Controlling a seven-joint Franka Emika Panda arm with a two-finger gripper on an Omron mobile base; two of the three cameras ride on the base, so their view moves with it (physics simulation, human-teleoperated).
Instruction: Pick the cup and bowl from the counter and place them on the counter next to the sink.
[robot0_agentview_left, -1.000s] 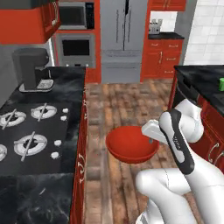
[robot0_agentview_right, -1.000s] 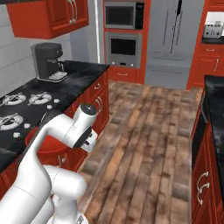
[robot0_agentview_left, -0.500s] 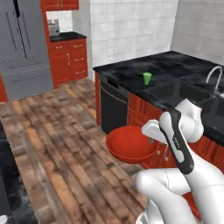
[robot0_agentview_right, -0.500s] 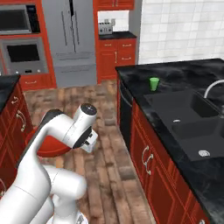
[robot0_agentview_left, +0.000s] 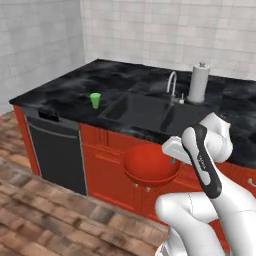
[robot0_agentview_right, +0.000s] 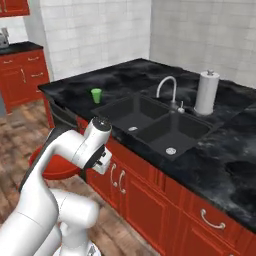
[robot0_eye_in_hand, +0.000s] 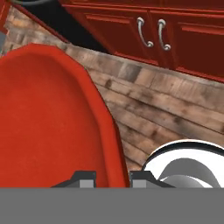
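Left base view: red bowl (robot0_agentview_left: 150, 164) carried low in front of the red cabinets, below counter (robot0_agentview_left: 60, 95) height, gripper (robot0_agentview_left: 172, 150) at its right rim; green cup (robot0_agentview_left: 95, 100) standing upright on the black marble counter just left of the double sink (robot0_agentview_left: 150, 112), faucet (robot0_agentview_left: 172, 85) and paper towel roll (robot0_agentview_left: 198, 82) behind the basins. Right base view: bowl (robot0_agentview_right: 52, 162) partly hidden behind the white arm, gripper (robot0_agentview_right: 102, 160) near the cabinet front; cup (robot0_agentview_right: 96, 95) on the counter (robot0_agentview_right: 70, 90) beside the sink (robot0_agentview_right: 155, 125), apart from the arm. Hand view: bowl (robot0_eye_in_hand: 48, 118) close up, fingertips (robot0_eye_in_hand: 85, 177) straddling its rim, jaws clamped narrow on the rim edge, wood floor and cabinet handles beyond. Bowl likely rigid, glossy, so slippery; wide and pinched at one edge only, prone to tilt or swing; rim the only workable hold. Cup likely light, stiff, easily tipped; best pinched across its walls near the top.
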